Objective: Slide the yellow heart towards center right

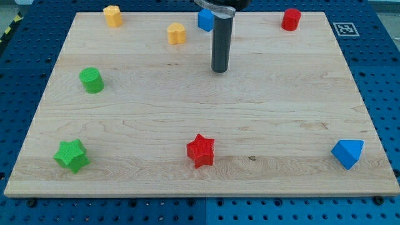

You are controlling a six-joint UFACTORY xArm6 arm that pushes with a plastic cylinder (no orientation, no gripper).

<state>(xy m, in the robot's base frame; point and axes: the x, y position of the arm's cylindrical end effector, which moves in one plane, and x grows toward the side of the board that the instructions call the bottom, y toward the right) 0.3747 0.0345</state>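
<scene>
The yellow heart point(177, 33) lies near the view's top, left of middle, on the wooden board point(200, 106). My tip point(219, 70) rests on the board to the right of the heart and a little below it, with a clear gap between them. The dark rod rises from the tip toward the view's top edge. A blue block point(205, 20) sits just left of the rod's upper part, partly hidden by it; its shape is unclear.
A yellow block point(112, 15) lies at top left, a red cylinder point(290, 19) at top right. A green cylinder point(92, 80) is at the left, a green star point(71, 155) at bottom left, a red star point(200, 150) at bottom middle, a blue triangular block point(347, 153) at bottom right.
</scene>
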